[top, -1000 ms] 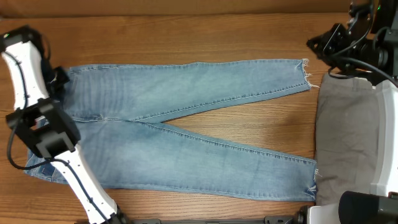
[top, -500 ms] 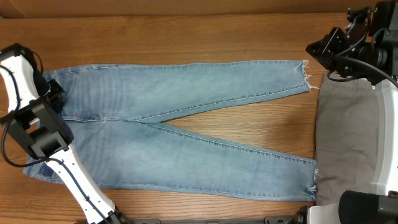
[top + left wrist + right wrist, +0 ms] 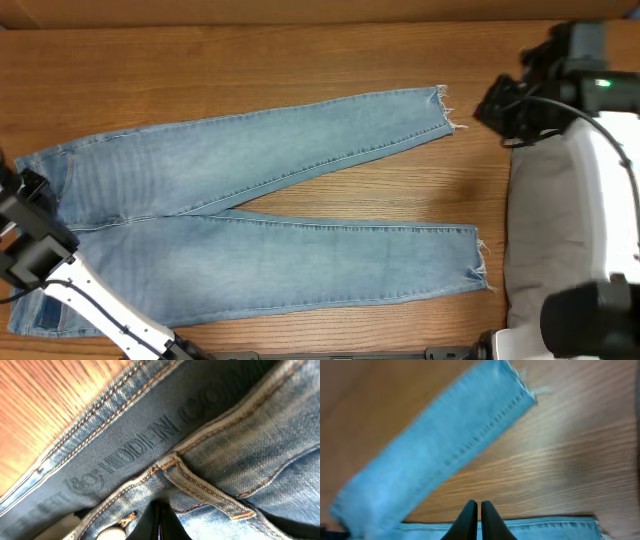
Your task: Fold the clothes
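From above, the jeans (image 3: 250, 215) lie flat on the wooden table (image 3: 300, 60). The waist is at the left and the two legs run rightward, splayed a little apart, with wood showing between them. The upper leg (image 3: 330, 130) ends in a frayed hem near the right gripper (image 3: 492, 105), though the two do not touch. The left gripper (image 3: 30, 188) sits at the waist edge on the far left. A grey cloth (image 3: 545, 230) lies under the right arm.

The left wrist camera is pressed close to the waistband (image 3: 125, 455), whose inner face shows embossed lettering. A belt loop (image 3: 200, 487) and a metal button (image 3: 111, 533) are visible. The left gripper (image 3: 160, 521) shows only as a dark slit under the denim; it looks clamped on the waistband, though the fabric hides most of it.

From the right wrist, the right gripper (image 3: 476, 510) has its fingers pressed together on nothing. It hangs over bare wood between the upper leg and the lower leg (image 3: 545, 527).
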